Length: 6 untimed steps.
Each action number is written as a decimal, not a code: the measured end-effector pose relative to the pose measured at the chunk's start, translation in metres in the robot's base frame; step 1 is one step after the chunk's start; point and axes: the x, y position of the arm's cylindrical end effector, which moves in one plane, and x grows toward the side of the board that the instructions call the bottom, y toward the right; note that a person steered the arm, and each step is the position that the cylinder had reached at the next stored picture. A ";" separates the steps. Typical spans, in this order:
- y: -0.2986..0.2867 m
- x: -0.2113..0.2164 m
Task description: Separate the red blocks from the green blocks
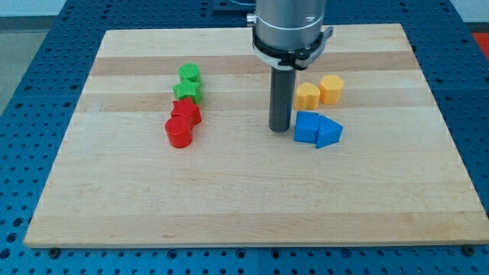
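Observation:
Four blocks stand in a touching column at the view's left of the board. From the top down they are a green round block (190,75), a green star (187,91), a red star (186,113) and a red cylinder (179,132). The red star touches the green star above it. My tip (280,129) rests on the board near the middle, well to the right of this column and just left of the blue blocks.
Two blue blocks, a cube (307,127) and a triangular one (329,132), lie right of my tip. Two yellow blocks (307,95) (331,88) stand above them. The wooden board (244,198) lies on a blue perforated table.

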 end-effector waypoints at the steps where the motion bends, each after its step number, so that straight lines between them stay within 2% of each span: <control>1: -0.027 -0.009; 4: -0.085 -0.047; 6: -0.124 -0.037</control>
